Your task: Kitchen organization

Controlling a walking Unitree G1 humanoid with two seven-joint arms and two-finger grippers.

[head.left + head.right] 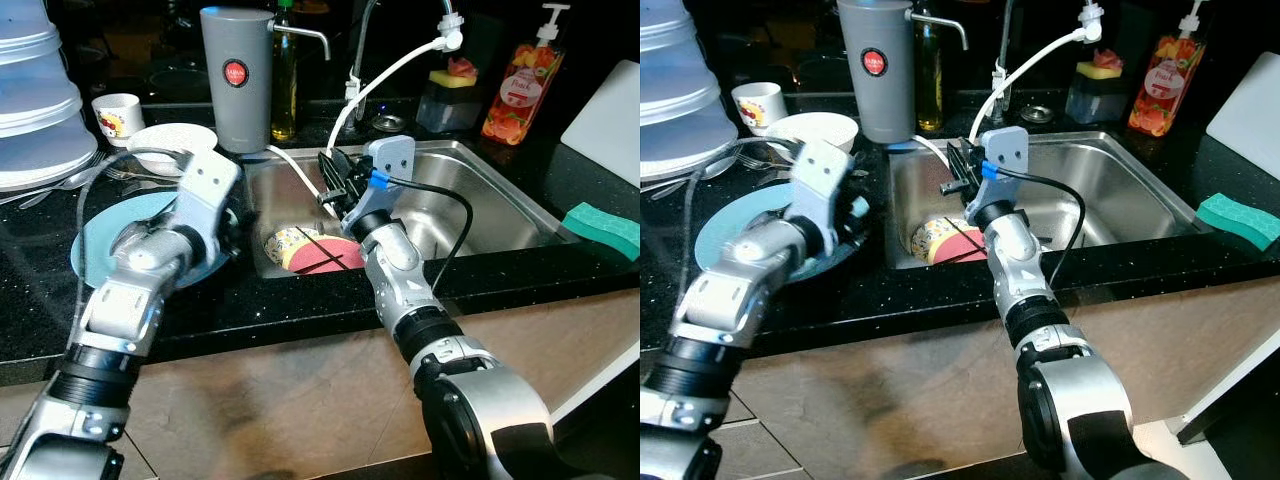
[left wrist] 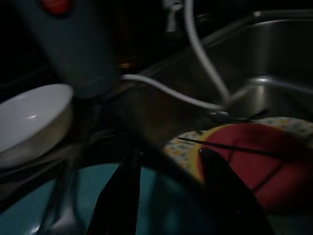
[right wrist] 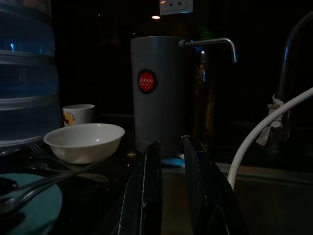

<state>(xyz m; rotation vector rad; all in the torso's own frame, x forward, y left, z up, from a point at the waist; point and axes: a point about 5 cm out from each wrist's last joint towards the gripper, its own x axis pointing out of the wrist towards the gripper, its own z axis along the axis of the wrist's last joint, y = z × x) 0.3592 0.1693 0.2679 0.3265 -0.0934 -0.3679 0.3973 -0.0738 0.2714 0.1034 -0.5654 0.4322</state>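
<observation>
My left gripper (image 1: pixel 228 222) hovers open over the right edge of a teal plate (image 1: pixel 110 240) on the black counter left of the sink; its wrist view shows the fingers (image 2: pixel 122 196) spread with nothing between them. In the sink (image 1: pixel 500 170) lies a yellow floral plate (image 1: pixel 282 240) with a red plate (image 1: pixel 325 255) on it and dark chopsticks (image 1: pixel 322 250) across both. My right gripper (image 1: pixel 332 172) is held above the sink's left part, pointing toward the back left. A narrow gap separates its fingers (image 3: pixel 149 186), and nothing is between them.
A white bowl (image 1: pixel 170 140), a mug (image 1: pixel 118 115) and forks (image 1: pixel 120 172) sit behind the teal plate. A grey canister (image 1: pixel 237 80) stands at the sink's back left corner. A white hose (image 1: pixel 390 75) hangs into the sink. A green sponge (image 1: pixel 605 228) lies right; stacked containers (image 1: pixel 35 100) far left.
</observation>
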